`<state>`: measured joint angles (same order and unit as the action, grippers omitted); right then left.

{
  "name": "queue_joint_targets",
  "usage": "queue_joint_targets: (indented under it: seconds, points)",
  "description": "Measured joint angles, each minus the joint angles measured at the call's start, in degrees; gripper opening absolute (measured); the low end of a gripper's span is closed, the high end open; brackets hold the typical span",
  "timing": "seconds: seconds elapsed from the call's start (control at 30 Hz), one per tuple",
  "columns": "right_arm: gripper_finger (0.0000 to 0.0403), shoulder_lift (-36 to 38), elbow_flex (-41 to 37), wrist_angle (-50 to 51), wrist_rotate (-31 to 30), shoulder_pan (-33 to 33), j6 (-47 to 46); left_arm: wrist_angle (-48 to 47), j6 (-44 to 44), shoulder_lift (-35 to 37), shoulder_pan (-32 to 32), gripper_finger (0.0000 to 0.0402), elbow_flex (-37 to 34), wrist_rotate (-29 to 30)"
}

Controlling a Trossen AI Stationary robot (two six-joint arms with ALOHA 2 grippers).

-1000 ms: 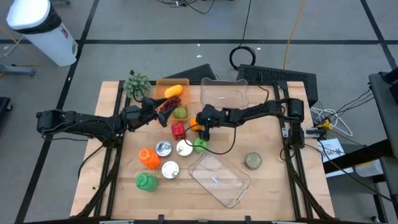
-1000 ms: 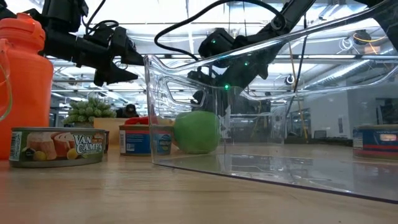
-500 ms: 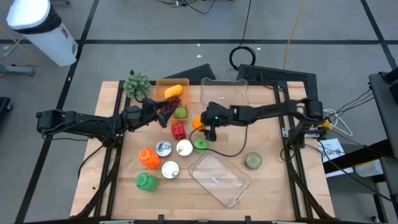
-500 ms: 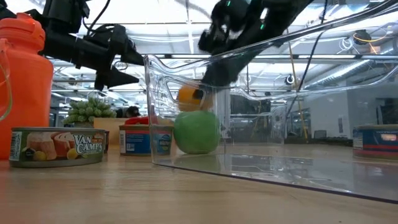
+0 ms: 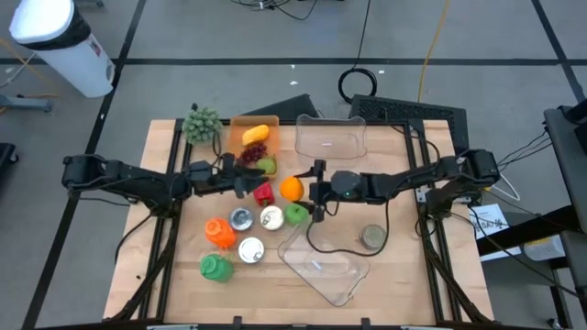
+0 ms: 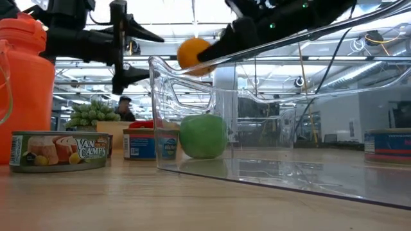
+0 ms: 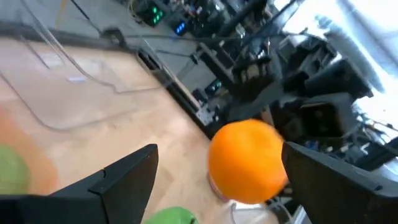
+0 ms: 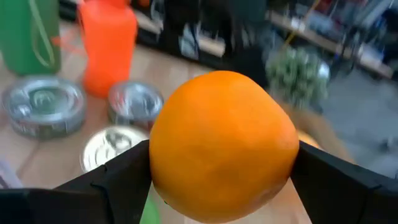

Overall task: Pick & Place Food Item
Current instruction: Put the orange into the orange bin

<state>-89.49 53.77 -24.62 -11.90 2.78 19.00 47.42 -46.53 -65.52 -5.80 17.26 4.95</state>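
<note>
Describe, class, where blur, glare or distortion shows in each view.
Left wrist view: motion-blurred all over, orange soft-edged. Right wrist view: the orange is sharp, cans and bottles behind are blurred. Low view: clear container warps the room behind, ceiling lights glare. High view: even and sharp.

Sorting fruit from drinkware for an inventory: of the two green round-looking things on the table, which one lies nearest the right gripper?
The green apple, just below the right gripper and its orange. The green bottle stands far off, near the table's front edge.
</note>
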Motion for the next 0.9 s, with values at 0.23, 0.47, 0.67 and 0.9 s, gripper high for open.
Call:
queue_joint_targets:
  seconds: [0.23, 0.47, 0.67, 0.9]
  points:
    - [0.0327, 0.00, -0.39, -1.26, -0.17, -0.12, -0.08, -0.84, 4.94, -10.29, 4.22, 0.0356, 10.09, -0.25]
    - [0.0327, 0.02, -0.41, -0.81, 0.45, 0.14, -0.13, -3.99, 7.56, -17.27, 4.98, 0.0356, 18.37, -2.51]
    - [0.0327, 0.00, -0.43, -2.16, -1.19, 0.84, 2.35, -6.84, 7.46, -18.59, 5.09, 0.0356, 20.36, -3.55]
    - [0.0327, 0.04, -0.43, -3.86, -5.25, 0.95, 3.21, -7.10, 9.20, -17.28, 5.07, 0.0356, 20.39, -5.55]
